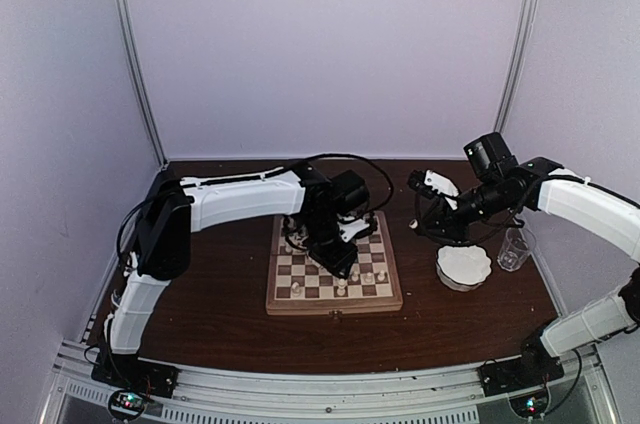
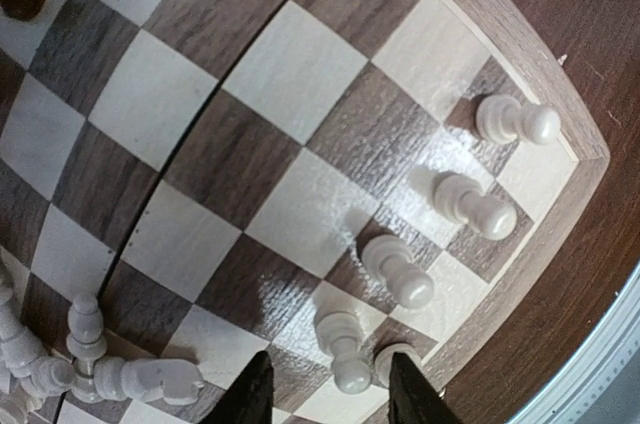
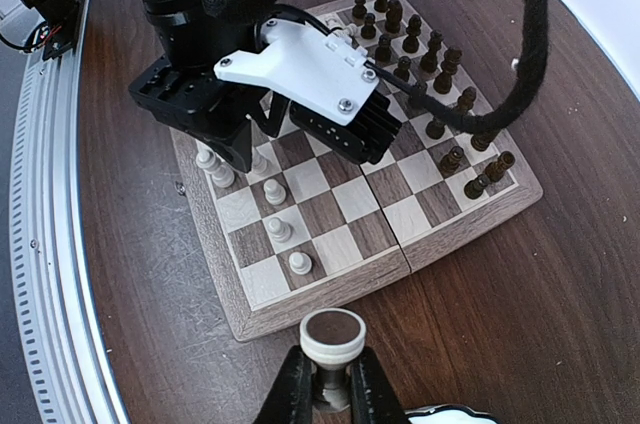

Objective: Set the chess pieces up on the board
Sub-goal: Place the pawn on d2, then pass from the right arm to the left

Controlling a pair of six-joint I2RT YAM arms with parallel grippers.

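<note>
A white pawn (image 2: 343,349) stands on the board (image 2: 300,64) between my left fingers (image 2: 252,396), which are spread clear of it. My right fingers (image 3: 296,386) pinch a cream piece (image 3: 333,339) above the counter (image 3: 500,294). Placing looks done, so next I'd lift the left straight up without clipping the neighbouring pawns (image 2: 398,269).

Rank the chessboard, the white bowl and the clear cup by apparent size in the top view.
1. chessboard, clearly largest
2. white bowl
3. clear cup, smallest; it stands beside the bowl, so nearness hardly matters
</note>
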